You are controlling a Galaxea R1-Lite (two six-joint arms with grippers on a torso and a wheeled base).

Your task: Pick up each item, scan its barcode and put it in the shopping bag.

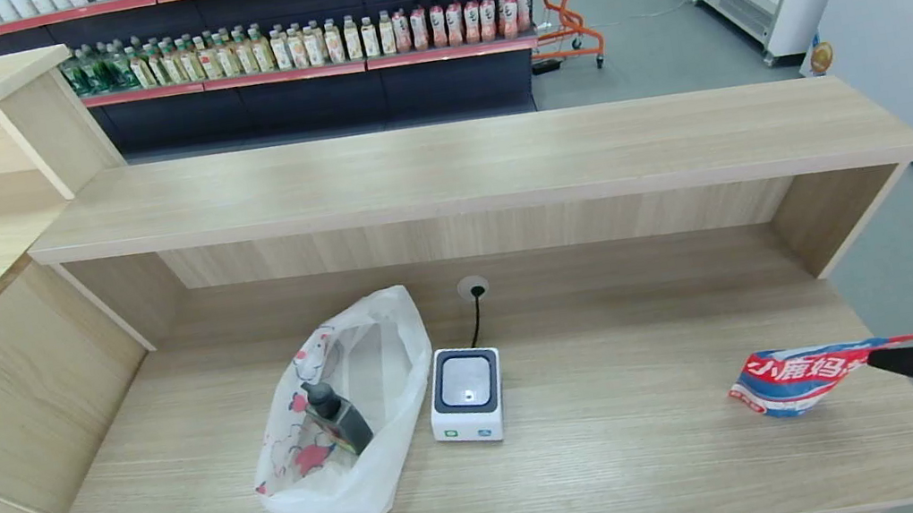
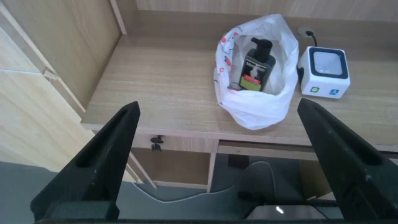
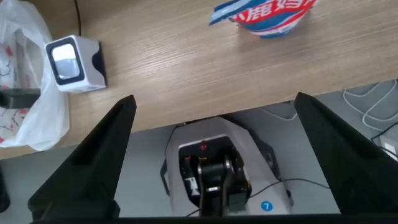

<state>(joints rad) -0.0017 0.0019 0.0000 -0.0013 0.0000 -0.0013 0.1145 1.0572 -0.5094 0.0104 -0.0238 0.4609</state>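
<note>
Head view: a snack pouch lies flat near the right end of the counter, the right gripper close by its edge, likely lined up to take it. The scanner sits mid-counter just beside the shopping bag, which holds a dark bottle. Left wrist view: the left gripper hangs wide open and empty off the counter's front. Right wrist view: the right fingers are spread wide, holding nothing; nothing stands between pouch and scanner.

counter: matt wood grain | shopping bag: thin glossy plastic | pouch: glossy
</note>
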